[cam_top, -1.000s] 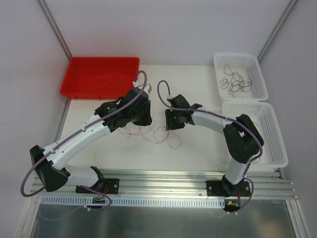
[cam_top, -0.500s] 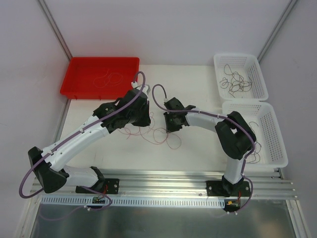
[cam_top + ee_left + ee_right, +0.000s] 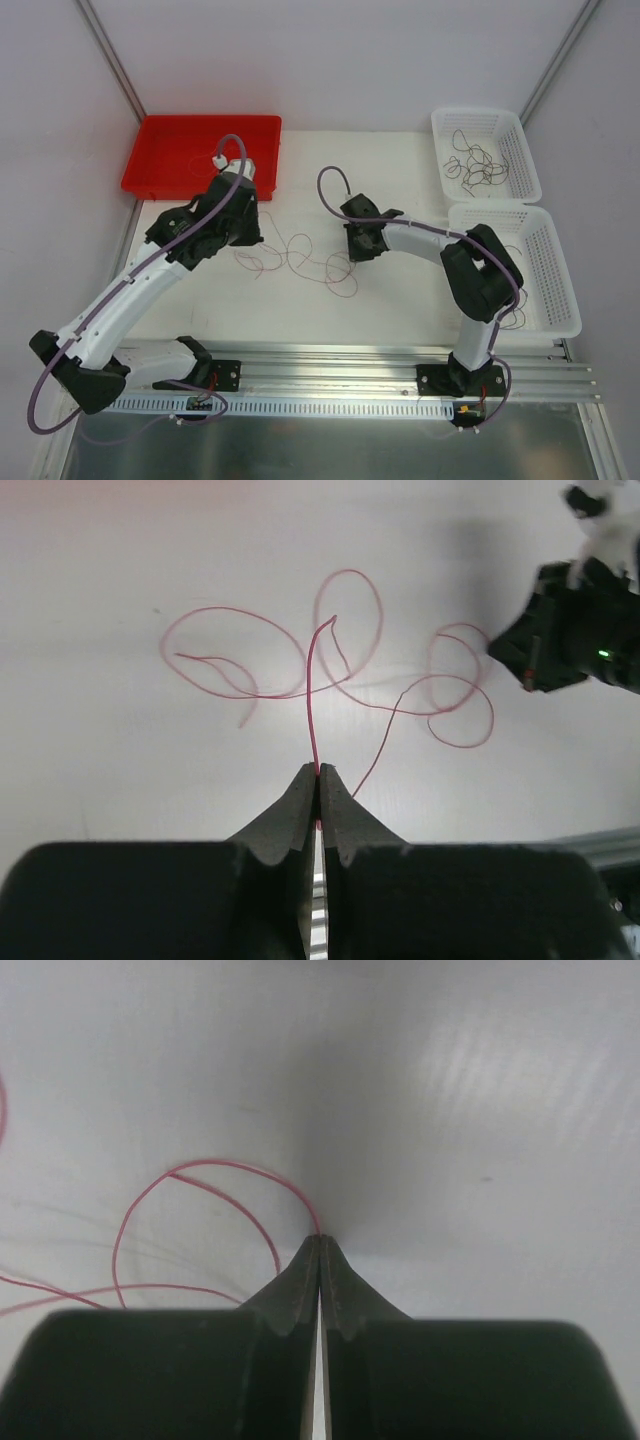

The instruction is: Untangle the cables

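A thin red cable (image 3: 300, 262) lies in loose loops on the white table between my two grippers. My left gripper (image 3: 250, 243) is shut on one stretch of it; in the left wrist view the red cable (image 3: 312, 695) runs straight up from the pinched jaws (image 3: 319, 772) into several loops. My right gripper (image 3: 357, 254) is shut on the other end; in the right wrist view the cable (image 3: 200, 1172) curves away left from the closed jaws (image 3: 319, 1240). The right gripper's black body also shows in the left wrist view (image 3: 570, 640).
A red tray (image 3: 170, 150) stands at the back left, just behind my left arm. Two white baskets stand at the right: the far one (image 3: 520, 135) holds a bunch of black cables (image 3: 475, 160), the near one (image 3: 555, 270) stands beside the right arm.
My left gripper has moved left with the red cable, drawing the bunched loops out into a longer, flatter line. The right gripper has stayed almost in place, and has just shut.
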Controlling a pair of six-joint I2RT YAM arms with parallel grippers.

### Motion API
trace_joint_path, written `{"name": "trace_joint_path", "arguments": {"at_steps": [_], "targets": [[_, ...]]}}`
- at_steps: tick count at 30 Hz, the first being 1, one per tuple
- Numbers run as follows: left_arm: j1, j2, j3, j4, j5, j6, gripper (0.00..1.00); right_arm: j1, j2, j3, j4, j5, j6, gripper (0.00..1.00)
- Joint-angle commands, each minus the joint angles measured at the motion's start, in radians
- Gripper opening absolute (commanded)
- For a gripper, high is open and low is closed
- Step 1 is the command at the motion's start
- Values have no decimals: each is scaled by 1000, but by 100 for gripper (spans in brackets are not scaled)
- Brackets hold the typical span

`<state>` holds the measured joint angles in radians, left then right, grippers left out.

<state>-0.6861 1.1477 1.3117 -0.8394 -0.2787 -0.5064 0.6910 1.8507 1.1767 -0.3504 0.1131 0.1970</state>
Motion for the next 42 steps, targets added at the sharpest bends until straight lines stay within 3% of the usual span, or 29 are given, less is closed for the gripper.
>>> {"name": "trace_joint_path", "arguments": {"at_steps": [1, 5, 12, 26, 29, 33, 42], "targets": [[107, -75, 34, -93, -53, 63, 0, -82, -54, -40, -110, 105, -19, 1], [241, -123, 55, -150, -131, 126, 0, -178, -103, -107, -127, 100, -18, 1], [353, -120, 83, -247, -362, 161, 0, -338, -200, -166, -145, 74, -31, 1], [542, -56, 243, -257, -686, 302, 0, -433, -281, -167, -174, 43, -53, 1], [543, -52, 294, -247, -587, 293, 1, -436, -291, -178, -162, 21, -54, 1], [543, -60, 247, -199, -351, 264, 5, -436, -301, -190, -139, -29, -50, 1], [542, -26, 259, -84, 177, 195, 3, -423, -357, -222, -98, -104, -65, 18]]}}
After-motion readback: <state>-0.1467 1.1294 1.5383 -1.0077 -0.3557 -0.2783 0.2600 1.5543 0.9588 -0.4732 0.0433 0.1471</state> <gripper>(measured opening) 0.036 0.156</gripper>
